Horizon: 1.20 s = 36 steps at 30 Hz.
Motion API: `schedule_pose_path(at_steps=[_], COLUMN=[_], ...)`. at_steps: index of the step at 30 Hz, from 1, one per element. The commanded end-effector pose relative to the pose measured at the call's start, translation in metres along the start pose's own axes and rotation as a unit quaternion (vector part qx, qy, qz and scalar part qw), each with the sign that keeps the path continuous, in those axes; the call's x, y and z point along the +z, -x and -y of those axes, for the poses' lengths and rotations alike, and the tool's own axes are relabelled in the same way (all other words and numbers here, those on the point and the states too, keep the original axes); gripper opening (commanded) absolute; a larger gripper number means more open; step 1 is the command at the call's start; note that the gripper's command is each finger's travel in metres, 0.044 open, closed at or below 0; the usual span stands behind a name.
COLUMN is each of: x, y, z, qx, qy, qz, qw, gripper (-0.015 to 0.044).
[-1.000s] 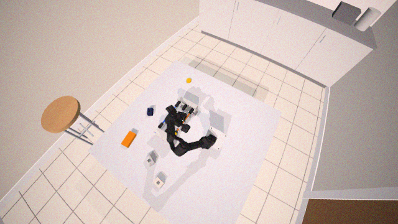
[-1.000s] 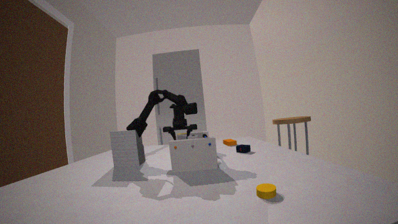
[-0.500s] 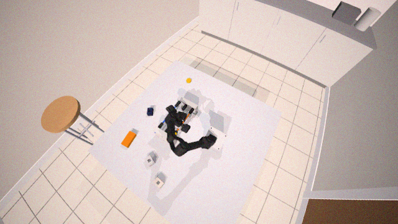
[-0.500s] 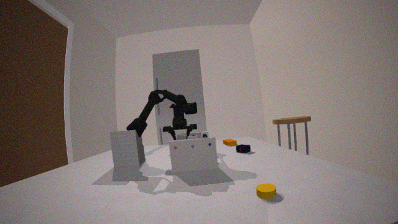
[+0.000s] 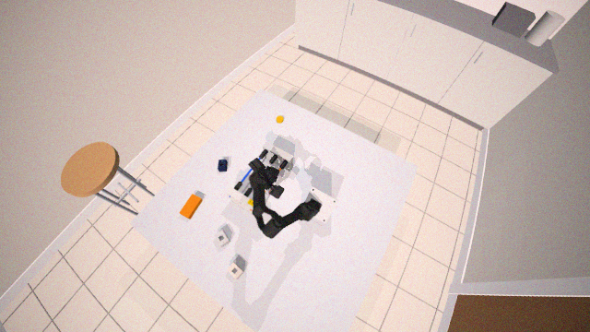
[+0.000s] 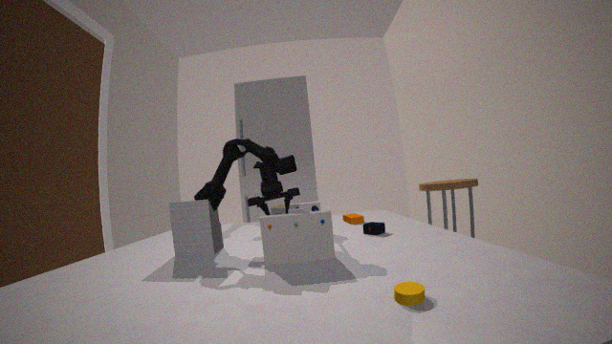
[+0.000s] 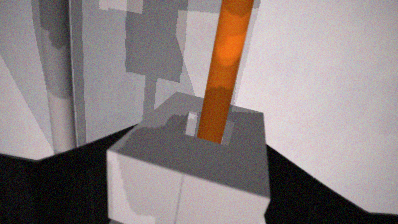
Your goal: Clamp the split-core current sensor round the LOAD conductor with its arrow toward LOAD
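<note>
- The gripper (image 7: pixel 187 200) was clamped on the grey split-core sensor (image 7: pixel 190 165), its dark fingers pressed against the two side faces of the block, standing fairly wide apart because the block filled the gap.
- In the wrist view, the sensor sat round the orange conductor (image 7: pixel 225 65), which passed through the square window in its top; a thin slit of pale light showed in the window just left of the conductor.
- The sensor was a matte, boxy cube with a vertical seam down its near face; whether it had latched, and which way its arrow pointed, could not be told.
- The conductor was a smooth, round orange rod.
- In the exterior view, left of the gripper (image 6: pixel 276 198) stood one plain grey block (image 6: pixel 191 229); directly in front of the gripper stood one white panel (image 6: pixel 296 239) bearing three small coloured dots.
- Right of that panel lay one flat orange box (image 6: pixel 353 218), one dark blue box (image 6: pixel 374 227) and one yellow disc (image 6: pixel 409 292), all on the white table (image 6: pixel 478 296).
- Beyond the table's right edge stood one round wooden stool (image 6: pixel 448 184) on thin metal legs.
</note>
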State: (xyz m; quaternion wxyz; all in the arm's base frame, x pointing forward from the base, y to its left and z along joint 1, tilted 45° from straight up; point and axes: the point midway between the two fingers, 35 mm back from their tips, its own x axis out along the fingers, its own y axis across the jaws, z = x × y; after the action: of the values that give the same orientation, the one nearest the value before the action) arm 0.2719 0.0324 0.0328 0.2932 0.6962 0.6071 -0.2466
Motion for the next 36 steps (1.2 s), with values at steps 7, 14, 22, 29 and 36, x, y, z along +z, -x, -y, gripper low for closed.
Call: schedule_pose_path(at_steps=[7, 14, 22, 29, 36], x=[-0.0008, -0.0005, -0.0002, -0.0002, -0.0002], y=[0.0005, -0.0046, -0.0011, -0.0011, -0.0011], z=[0.0037, 0.0040, 0.0022, 0.0022, 0.0022], qx=[0.032, 0.031, 0.033, 0.033, 0.033], qy=[-0.002, -0.002, 0.001, 0.001, 0.001], qz=[-0.005, -0.003, -0.001, -0.001, -0.001], qw=[0.999, 1.000, 0.999, 0.999, 0.999], gripper=[0.0000, 0.0000, 0.0210, 0.0274, 0.0274])
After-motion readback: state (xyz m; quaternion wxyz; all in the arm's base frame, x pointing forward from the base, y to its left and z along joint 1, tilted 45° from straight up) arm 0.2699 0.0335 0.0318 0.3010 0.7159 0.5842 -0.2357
